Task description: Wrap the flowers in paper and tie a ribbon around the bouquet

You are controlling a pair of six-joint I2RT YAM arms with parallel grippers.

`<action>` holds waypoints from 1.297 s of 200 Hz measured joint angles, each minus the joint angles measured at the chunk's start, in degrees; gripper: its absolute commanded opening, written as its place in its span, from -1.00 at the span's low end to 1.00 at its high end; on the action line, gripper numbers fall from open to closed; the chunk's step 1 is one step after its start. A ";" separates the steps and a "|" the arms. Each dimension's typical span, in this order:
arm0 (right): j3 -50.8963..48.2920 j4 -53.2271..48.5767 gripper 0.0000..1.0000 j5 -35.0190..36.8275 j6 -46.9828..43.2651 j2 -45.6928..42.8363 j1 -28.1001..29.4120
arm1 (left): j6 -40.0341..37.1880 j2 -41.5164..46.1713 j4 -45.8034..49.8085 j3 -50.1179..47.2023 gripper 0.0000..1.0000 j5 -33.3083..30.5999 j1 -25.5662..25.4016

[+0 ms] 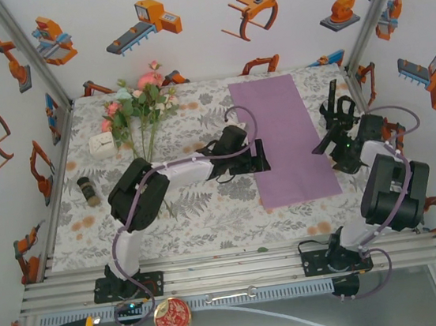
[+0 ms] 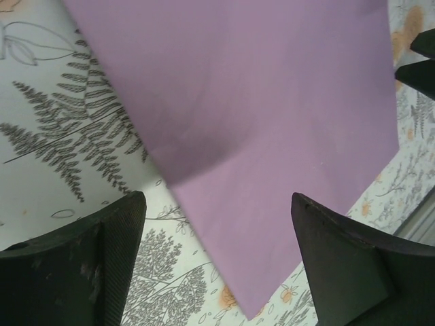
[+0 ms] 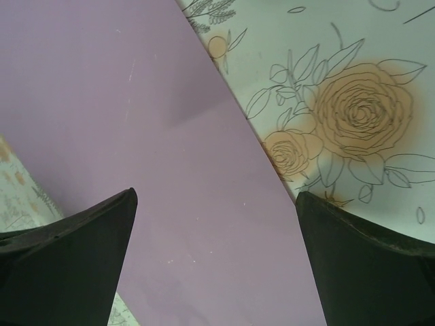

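The desk [image 1: 200, 213] carries the lilac paper [image 1: 283, 139], which lies flat right of centre in the top view with nothing on it. The flowers [image 1: 141, 109] lie well apart from it at upper left, blooms toward the back wall and stems pointing down the frame. The left end effector [image 2: 217, 204] hovers at the paper's left edge, jaws wide apart and gripping nothing; in its wrist view a paper corner sits between the fingers. The right end effector [image 3: 216, 197] hangs over the right edge, equally wide and empty. Wrapping looks unstarted, and the step in hand seems to be squaring the sheet. Next, the arms probably have to pinch the paper at its edges.
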State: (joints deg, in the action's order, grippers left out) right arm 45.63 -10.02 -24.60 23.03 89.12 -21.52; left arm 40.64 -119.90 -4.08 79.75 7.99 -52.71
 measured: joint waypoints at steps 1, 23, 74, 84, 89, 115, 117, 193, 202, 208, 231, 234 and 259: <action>-0.07 0.02 0.77 -0.09 0.02 -0.04 0.00 | 0.02 -0.02 -0.02 0.00 0.60 0.07 0.00; -1.49 0.37 0.63 -1.42 0.44 -1.18 0.00 | 0.04 -0.31 -0.61 0.09 0.57 0.92 -0.13; -7.52 -0.48 0.15 -4.07 2.86 -7.21 0.00 | -0.57 -0.33 0.28 0.37 0.54 0.37 -0.09; -7.89 -0.92 0.14 -4.11 2.99 -8.22 0.00 | -0.70 -0.33 0.70 0.50 0.54 0.09 -0.09; -7.96 -1.29 0.11 -3.93 2.97 -8.83 0.00 | -0.83 -0.33 0.85 0.57 0.54 -0.07 -0.07; -7.98 -2.10 -0.30 -3.45 2.86 -11.34 0.00 | -1.29 -0.33 1.77 0.94 0.54 -0.87 0.04; -7.98 -2.12 -0.32 -3.43 2.89 -11.50 0.00 | -1.31 -0.33 1.77 0.94 0.54 -0.92 0.07; -8.20 -0.57 -0.86 -7.34 10.03 -16.87 3.65 | -12.22 15.72 -7.43 -15.80 0.85 0.59 1.92; -8.00 -0.57 -0.86 -7.37 10.91 -17.16 4.68 | -15.28 19.02 -10.75 -18.14 0.86 1.57 0.63; -7.82 -0.52 -0.86 -7.37 11.54 -17.25 5.27 | -17.18 20.70 -13.03 -19.15 0.87 2.25 -0.61; -7.32 -0.13 -0.86 -6.95 13.70 -17.49 7.08 | -23.15 21.99 -19.34 -18.91 0.90 3.96 -6.56; -7.30 -0.11 -0.86 -6.86 14.01 -17.53 7.30 | -23.80 21.68 -19.85 -18.58 0.92 4.07 -7.39; -6.54 0.00 -0.86 -5.79 16.02 -18.27 10.05 | -28.59 15.69 -22.67 -14.40 0.99 2.84 -13.44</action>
State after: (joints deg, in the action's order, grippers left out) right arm 39.09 -10.02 -30.39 39.05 70.85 -11.46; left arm 12.05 -104.20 -26.74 65.34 10.83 -66.15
